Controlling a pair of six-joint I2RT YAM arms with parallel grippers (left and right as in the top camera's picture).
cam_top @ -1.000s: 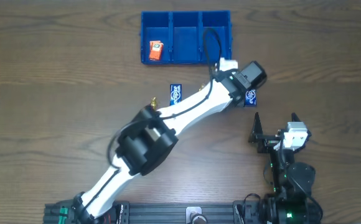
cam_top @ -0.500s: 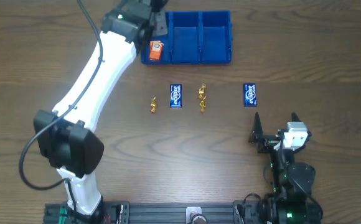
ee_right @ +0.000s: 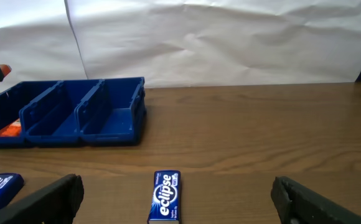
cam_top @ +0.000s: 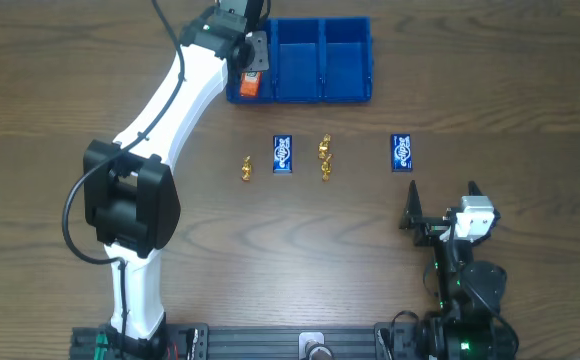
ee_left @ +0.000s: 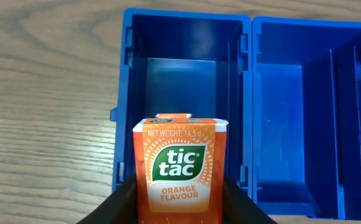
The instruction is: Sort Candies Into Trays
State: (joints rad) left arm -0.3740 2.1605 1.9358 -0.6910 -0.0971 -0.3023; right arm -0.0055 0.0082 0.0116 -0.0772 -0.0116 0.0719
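Top view: the left arm reaches far up the worktop [cam_top: 530, 120], elbow bent, its wrist over the left compartment of the blue tray [cam_top: 310, 99]. The left gripper [cam_top: 254, 55] hangs above that compartment. An orange box [cam_top: 251, 88] lies inside it, just beside the fingers. A left blue gum pack [cam_top: 283, 154], a right blue gum pack [cam_top: 402, 152] and three gold-wrapped candies [cam_top: 325, 148] lie loose in a row, well apart from the tray. The right gripper [cam_top: 441, 205] sits near its base, fingers spread, holding nothing.

Left wrist view: the fingers are closed on a held orange mint box [ee_left: 180, 168]. They clamp it by its two narrow sides, upright, over the left compartment. The top edge of the lying box shows just behind it. Assessment: a small, rigid, light plastic box with smooth sides, so liable to slip. The side grip at mid-height looks sound, and a low release would limit toppling.

Right wrist view: the right blue gum pack lies flat ahead of the open fingers, apart from them, with the tray beyond. Assessment: a light, stiff carton, best taken across its narrow width
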